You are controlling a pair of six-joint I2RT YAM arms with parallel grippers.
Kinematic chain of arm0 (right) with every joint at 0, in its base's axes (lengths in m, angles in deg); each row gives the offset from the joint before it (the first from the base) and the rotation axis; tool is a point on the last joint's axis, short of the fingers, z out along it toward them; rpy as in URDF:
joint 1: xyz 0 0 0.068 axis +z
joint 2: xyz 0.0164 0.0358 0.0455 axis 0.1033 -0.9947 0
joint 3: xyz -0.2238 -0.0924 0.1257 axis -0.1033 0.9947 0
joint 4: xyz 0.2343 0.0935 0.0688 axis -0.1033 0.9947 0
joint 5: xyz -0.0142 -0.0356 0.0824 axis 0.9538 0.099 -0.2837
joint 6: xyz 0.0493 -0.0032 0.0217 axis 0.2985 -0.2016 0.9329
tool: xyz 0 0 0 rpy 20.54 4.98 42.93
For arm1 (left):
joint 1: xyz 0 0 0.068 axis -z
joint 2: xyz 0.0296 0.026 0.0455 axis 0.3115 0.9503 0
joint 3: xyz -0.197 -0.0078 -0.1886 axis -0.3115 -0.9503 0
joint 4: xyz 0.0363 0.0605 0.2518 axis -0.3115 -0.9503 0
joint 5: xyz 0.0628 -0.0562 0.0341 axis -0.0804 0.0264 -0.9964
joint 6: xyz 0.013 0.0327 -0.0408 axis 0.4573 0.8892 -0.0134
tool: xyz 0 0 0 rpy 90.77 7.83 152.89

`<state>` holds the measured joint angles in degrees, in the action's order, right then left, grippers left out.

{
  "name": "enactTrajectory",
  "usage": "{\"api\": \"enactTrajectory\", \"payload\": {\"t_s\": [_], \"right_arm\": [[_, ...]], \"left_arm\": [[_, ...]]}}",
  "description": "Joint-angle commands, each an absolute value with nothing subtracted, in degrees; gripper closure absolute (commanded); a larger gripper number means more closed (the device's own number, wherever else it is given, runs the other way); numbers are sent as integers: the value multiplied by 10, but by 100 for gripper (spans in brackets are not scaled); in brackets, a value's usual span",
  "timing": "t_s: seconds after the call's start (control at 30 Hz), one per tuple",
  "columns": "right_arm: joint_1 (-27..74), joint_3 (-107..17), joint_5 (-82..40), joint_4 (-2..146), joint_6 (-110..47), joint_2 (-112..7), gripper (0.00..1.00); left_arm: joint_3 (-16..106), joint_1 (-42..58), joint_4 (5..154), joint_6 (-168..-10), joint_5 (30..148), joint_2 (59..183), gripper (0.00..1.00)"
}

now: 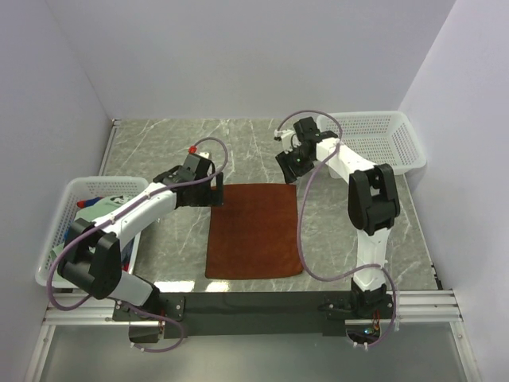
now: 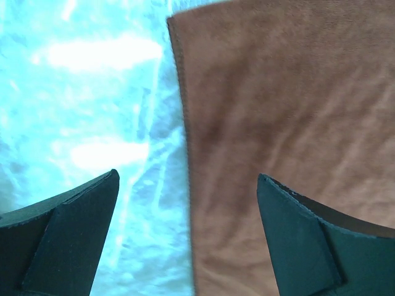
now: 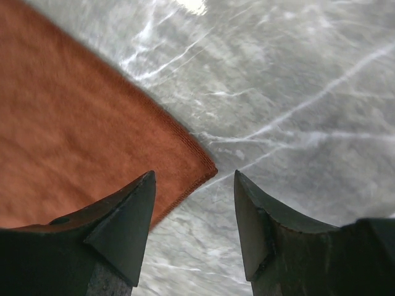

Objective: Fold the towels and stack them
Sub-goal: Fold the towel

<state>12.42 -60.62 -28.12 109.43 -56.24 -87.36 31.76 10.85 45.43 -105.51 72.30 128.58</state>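
Shows a rust-brown towel (image 1: 254, 231) spread flat and unfolded in the middle of the marble worktop (image 1: 159, 143), with both arms at its far edge. Finds the left tool (image 2: 187, 180) released and spread wide, straddling the towel's left hem near the far-left corner and gripping nothing. Finds the right tool (image 3: 194, 177) likewise released but parted less widely. Places it over the far-right corner, with cloth under one finger and bare stone under the other.

Risks, from here, a pinch that misses: closing too high or just off the hem would catch air, or only a sliver of edge, and drag the cloth askew rather than lift it. Risks also an uneven pickup, one corner caught and the other left lying, giving a skewed fold and later a lopsided stack. Could scrape the stone by pressing down too hard for so thin a hem.

Leaves much unseen. Crops both wrist views to small patches of cloth and stone. Blurs the left wrist view and washes its stone blue-white. Hides most of the other towels (image 1: 99, 203) in the left basket (image 1: 49, 247) behind the left arm, giving only scraps of blue, green and red. Cannot tell their number or condition. Cannot tell the height of either tool above the cloth.
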Motion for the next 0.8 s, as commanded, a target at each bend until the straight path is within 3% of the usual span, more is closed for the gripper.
{"api": "enactTrajectory", "payload": {"t_s": [0.0,0.37,0.47,0.77], "right_arm": [[119,-668,-317,1185,-652,-906,40],[120,-724,-317,1249,-710,-964,46],[120,-715,-316,1245,-715,-966,51],[120,-726,-290,1235,-715,-995,52]], "left_arm": [[342,102,484,-962,735,1274,1],[292,101,527,-915,740,1229,0],[291,101,532,-915,751,1235,1],[282,101,540,-908,752,1221,1]]}}
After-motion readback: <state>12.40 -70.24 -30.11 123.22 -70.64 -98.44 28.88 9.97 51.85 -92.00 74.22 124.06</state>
